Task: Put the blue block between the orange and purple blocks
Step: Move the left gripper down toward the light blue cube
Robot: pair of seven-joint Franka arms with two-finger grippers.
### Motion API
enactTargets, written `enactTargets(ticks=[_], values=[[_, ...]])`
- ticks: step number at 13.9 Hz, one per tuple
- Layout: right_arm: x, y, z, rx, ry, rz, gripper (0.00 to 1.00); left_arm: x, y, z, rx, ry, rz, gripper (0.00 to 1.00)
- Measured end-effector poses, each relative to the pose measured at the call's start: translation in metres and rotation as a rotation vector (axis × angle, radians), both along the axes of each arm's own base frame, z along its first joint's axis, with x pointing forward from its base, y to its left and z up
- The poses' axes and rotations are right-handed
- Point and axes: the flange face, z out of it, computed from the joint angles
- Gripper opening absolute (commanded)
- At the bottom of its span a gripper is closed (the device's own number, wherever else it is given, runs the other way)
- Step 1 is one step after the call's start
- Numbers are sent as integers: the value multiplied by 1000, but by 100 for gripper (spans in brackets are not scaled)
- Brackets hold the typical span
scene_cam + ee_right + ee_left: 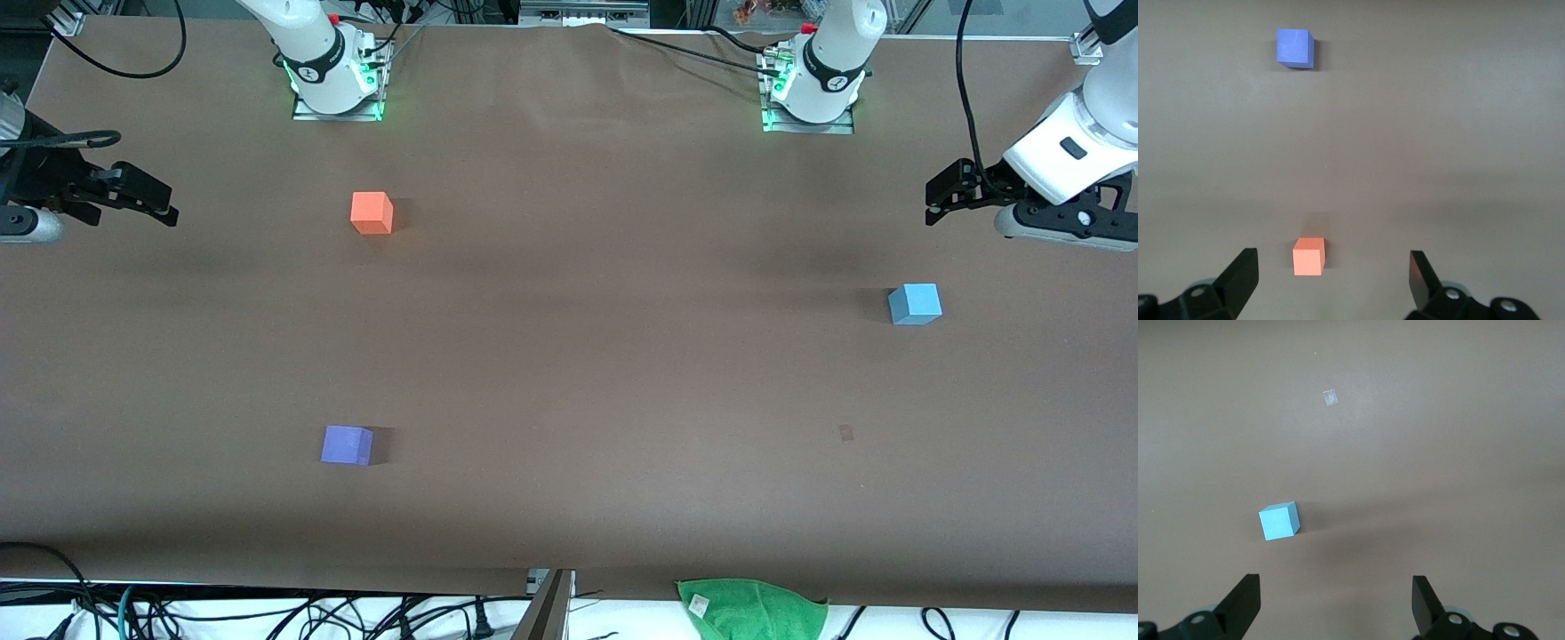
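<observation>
The blue block (pixel 915 304) sits on the brown table toward the left arm's end; it also shows in the left wrist view (pixel 1279 521). The orange block (pixel 372 212) sits toward the right arm's end, near that arm's base. The purple block (pixel 347 444) lies nearer to the front camera than the orange one, with a wide gap between them. Both show in the right wrist view: orange (pixel 1309 256), purple (pixel 1295 48). My left gripper (pixel 933 203) (pixel 1336 587) is open and empty, raised beside the blue block. My right gripper (pixel 164 203) (pixel 1333 263) is open and empty, raised at the table's end.
A green cloth (pixel 752 607) lies at the table's edge nearest the front camera. A small mark (pixel 845 433) sits on the table nearer that camera than the blue block. The arm bases (pixel 336 84) (pixel 811 93) stand along the edge farthest from it.
</observation>
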Motion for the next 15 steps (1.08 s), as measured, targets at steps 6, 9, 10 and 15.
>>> enactTargets(ticks=[6,9,10,15], values=[[0,0,0,0,0,0,100,0,-1,-3,1,13,0,100],[0,0,0,0,0,0,100,0,2,-4,1,16,7,100],[0,0,0,0,0,0,100,0,3,-4,1,18,9,100],[0,0,0,0,0,0,100,6,10,-19,4,50,22,100]])
